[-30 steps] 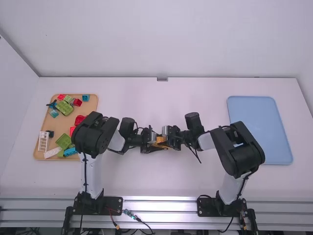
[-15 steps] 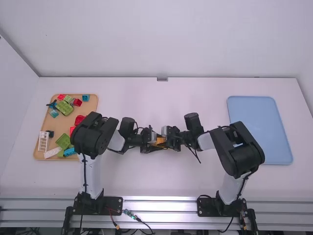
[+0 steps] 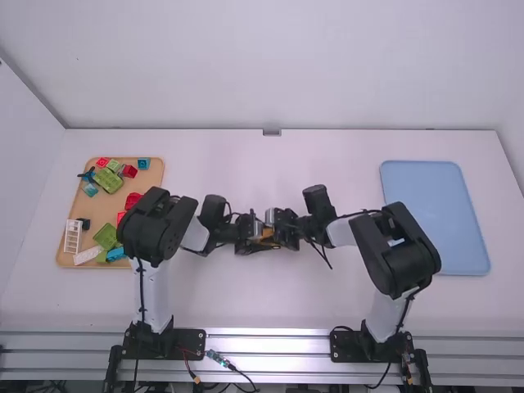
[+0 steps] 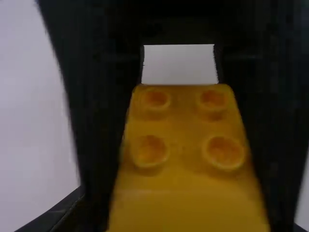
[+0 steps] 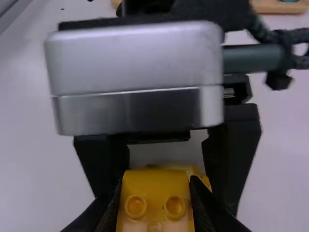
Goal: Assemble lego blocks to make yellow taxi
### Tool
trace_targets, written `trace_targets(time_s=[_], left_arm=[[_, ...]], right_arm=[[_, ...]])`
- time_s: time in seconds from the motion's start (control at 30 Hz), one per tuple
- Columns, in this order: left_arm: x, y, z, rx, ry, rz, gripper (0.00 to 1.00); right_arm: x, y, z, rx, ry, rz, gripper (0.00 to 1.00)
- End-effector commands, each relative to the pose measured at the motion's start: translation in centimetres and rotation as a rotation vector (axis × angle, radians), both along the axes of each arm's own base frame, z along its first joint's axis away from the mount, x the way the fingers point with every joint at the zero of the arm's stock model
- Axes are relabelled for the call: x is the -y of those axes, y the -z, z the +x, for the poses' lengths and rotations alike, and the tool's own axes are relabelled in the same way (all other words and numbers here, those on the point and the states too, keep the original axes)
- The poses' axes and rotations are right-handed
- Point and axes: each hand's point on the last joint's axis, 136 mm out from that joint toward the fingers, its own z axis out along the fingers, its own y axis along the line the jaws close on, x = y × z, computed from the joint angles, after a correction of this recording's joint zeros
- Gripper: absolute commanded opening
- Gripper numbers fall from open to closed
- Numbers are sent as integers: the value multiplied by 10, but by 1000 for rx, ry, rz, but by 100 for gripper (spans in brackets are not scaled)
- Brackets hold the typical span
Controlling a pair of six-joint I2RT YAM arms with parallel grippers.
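Yellow taxi blocks are being put together, it seems, and two tools are doing the job out over the middle of the white desk. Here the right tool is pinching a yellow block, its two fingers hugging the sides and opening only as wide as the block. Facing it, the left tool is also standing partly open, and it looks to be gripping a second yellow piece just behind the first. Both pieces are sitting close together between the tools, but I am not seeing enough to tell if they are snapping tight. My guess is that the joining step is going on, so the next move is needing a straight, firm push with the bumps lining up. If they are tipping, they may be slipping apart. Over on the left, a wooden tray is holding more blocks, and on the right a blue tray is waiting.
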Motion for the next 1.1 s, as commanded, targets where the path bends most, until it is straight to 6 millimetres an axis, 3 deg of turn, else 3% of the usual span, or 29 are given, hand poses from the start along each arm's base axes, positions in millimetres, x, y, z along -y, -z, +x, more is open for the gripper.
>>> trace_targets(time_s=[0.0,0.73,1.07], left_arm=[[-19,48,-9,-54,-99,155,15],[-21,55,-17,-86,-79,181,13],[-18,54,-19,-97,-36,173,9]], right_arm=[[-2,10,1,-18,-10,10,0],[-5,11,7,-18,-5,26,0],[6,15,5,-43,1,24,0]])
